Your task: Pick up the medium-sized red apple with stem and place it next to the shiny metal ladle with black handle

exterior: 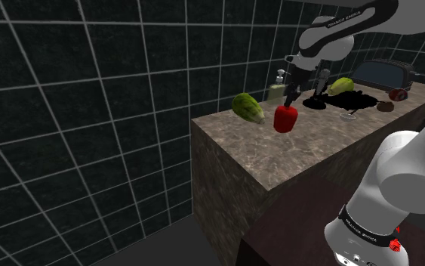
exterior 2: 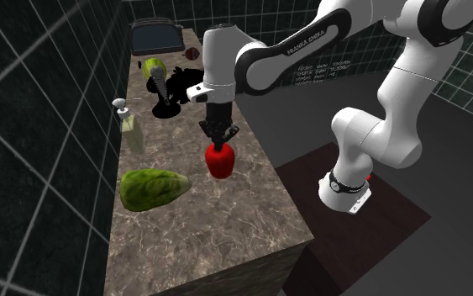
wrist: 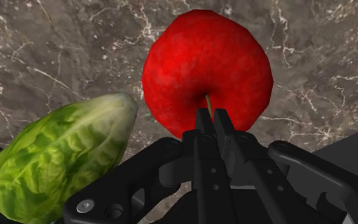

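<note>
Directly below the jaws, an apple (wrist: 206, 70) is gripped by its stem; lettuce (wrist: 56, 165) lies alongside on the bench (wrist: 56, 51).

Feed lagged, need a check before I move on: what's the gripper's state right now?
Black two-finger gripper: closed, holding the round red apple at its stem.

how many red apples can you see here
1: the red apple, clasped at its stem by the hand, over the counter beside the lettuce. A small reddish thing by the toaster is too small to tell.
</note>
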